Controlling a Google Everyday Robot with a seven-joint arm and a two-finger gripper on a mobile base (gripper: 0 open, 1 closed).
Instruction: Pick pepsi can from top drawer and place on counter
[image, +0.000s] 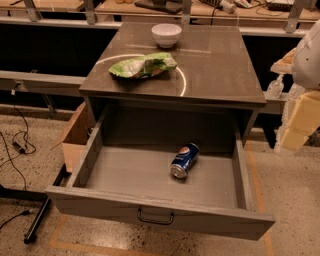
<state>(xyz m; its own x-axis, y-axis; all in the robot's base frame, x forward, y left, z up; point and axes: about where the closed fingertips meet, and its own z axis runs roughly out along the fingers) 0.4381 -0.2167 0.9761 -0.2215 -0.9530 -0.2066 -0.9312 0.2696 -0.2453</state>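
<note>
The pepsi can (185, 160) lies on its side on the floor of the open top drawer (90, 155), right of the middle, its silver end facing the front. The drawer is pulled far out, and its black pull handle (155, 218) shows on the front panel. The counter (220, 65) is the dark cabinet top above it, with a pale ring mark. My gripper (295, 127) is at the right edge of the view, pale and partly cut off. It is beside the cabinet's right side, well apart from the can, with nothing seen in it.
A white bowl (166, 35) stands at the back of the counter. A green snack bag (142, 65) lies on the counter's front left. A cardboard box (75, 137) sits on the floor left of the drawer. Cables (17, 140) run over the floor at left.
</note>
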